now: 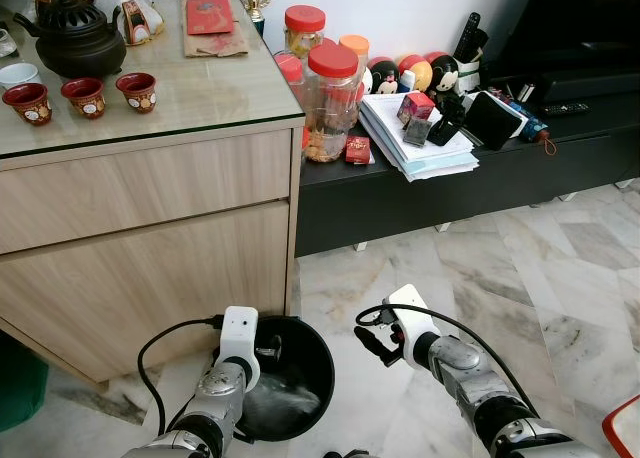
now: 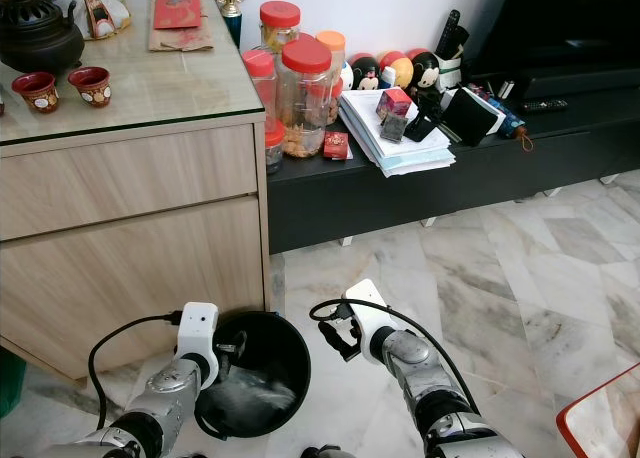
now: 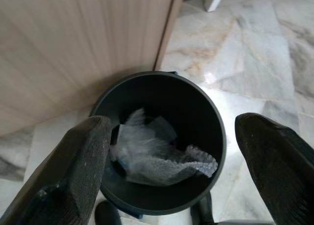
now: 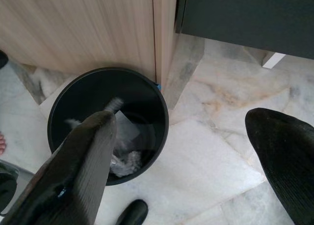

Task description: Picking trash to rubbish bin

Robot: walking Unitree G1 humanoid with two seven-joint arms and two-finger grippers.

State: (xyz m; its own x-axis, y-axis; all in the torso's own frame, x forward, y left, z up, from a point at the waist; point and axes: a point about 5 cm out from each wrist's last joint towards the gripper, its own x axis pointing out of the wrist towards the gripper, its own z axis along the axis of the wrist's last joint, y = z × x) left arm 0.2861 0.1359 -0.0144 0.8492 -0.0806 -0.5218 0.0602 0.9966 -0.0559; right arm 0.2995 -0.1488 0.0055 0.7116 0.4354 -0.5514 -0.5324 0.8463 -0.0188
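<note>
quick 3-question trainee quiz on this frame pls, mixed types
1. True or false: the left hand is open above the black bin.
2. What lies in the bin? A) clear plastic wrap B) a red cup C) a remote
3. The bin stands on the marble floor against the wooden ____.

Key: 1 true. 2 A, the plastic wrap. 3 cabinet. The right hand is open too, beside the bin.

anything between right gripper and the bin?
Nothing: bare marble floor separates the right gripper from the black bin, seen in the left eye view.
</note>
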